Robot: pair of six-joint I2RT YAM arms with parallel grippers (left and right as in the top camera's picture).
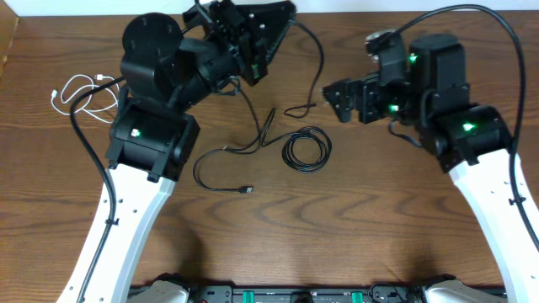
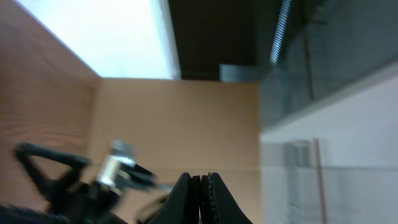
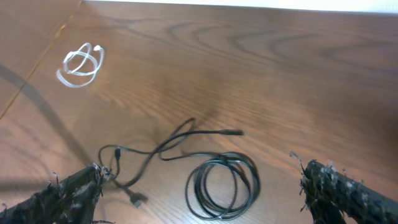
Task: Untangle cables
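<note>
Counter, overhead: dark wood counter [image 1: 379,227] carries both arms; the black coil [image 1: 289,153] lies near its middle.
Loose black cable, overhead: the loose black cable [image 1: 244,191] sprawls just beside the black coil, on the left arm's side.
White cable, overhead: the white cable [image 1: 59,94] sits well apart from the black coil, out past the left arm.
Hands, overhead: your left hand [image 1: 274,21] is beyond the black coil at the far edge; your right hand [image 1: 337,101] is near it.
Left wrist: left hand fingers [image 2: 186,199] are pressed together, with blurred pale wood behind them.
Right wrist: right hand fingers [image 3: 68,199] are spread wide. The black coil [image 3: 193,190] lies on the counter between them. You cannot tell whether the loose black cable touches one finger.
</note>
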